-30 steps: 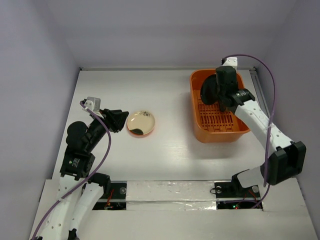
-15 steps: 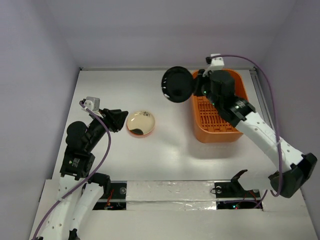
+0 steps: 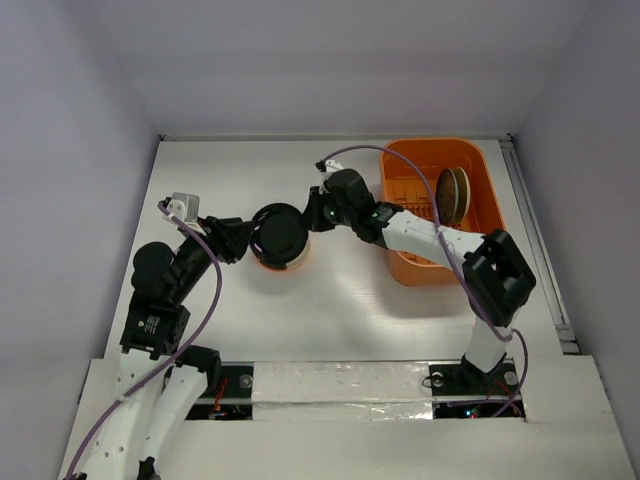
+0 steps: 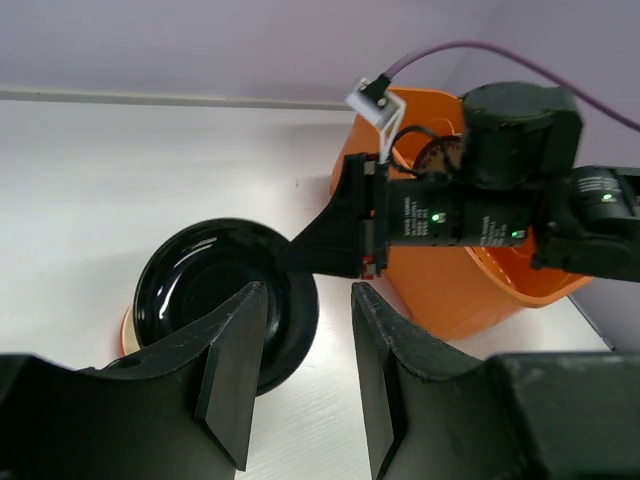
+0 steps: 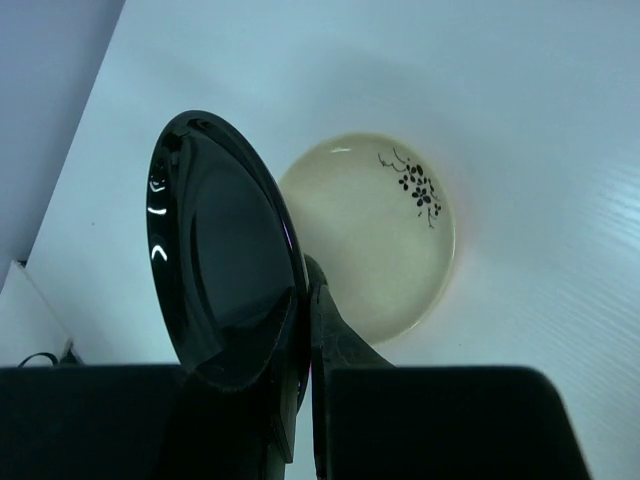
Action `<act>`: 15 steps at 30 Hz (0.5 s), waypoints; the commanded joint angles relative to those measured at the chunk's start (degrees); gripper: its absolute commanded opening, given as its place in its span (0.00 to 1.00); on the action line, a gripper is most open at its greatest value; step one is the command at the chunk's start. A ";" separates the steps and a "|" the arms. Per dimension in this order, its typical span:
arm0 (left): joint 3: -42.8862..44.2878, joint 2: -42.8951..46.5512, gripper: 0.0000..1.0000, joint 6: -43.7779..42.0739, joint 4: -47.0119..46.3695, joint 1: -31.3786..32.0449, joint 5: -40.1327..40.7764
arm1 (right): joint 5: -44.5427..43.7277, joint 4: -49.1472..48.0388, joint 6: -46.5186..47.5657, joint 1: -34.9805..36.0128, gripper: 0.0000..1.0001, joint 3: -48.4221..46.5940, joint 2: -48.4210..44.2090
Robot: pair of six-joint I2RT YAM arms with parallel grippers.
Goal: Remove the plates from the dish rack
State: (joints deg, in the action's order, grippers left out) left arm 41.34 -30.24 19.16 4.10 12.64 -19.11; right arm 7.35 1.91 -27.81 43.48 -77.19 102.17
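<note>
Roughly midway, it would seem: a black plate [image 3: 280,235] is pinched by its rim in the right gripper [image 3: 306,220] and is held close over a cream plate [image 5: 385,230] already laid on the table [image 3: 200,180] directly beneath it; whether the two touch cannot be told. Well behind that gripper, back along its arm, the dish rack [image 3: 440,268] is seen with two plates, one brownish and one cream-edged, left standing on edge. The left gripper [image 3: 243,240] is held parted and empty just beside the black plate.

White bench [image 3: 340,320], enclosed on the left, right and far sides by pale lilac walls [image 3: 330,60]; silver tape strip [image 3: 340,385] along the near edge.
</note>
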 commanded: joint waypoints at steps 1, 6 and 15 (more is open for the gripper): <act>0.49 -0.17 0.36 0.44 -3.13 -0.34 -0.92 | 3.11 -8.50 -4.09 0.02 0.00 -1.21 0.83; 0.49 -0.17 0.36 0.35 -3.22 -0.34 -1.10 | 1.35 -7.63 -5.06 0.02 0.02 -2.08 5.22; 0.49 -0.26 0.36 0.44 -3.31 -0.34 -1.10 | -0.50 -5.43 -4.97 0.02 0.08 -3.58 9.80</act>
State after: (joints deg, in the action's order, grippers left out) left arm 41.34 -30.26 19.18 4.10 12.64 -19.35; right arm 7.88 -0.80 -31.97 43.51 -77.60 112.31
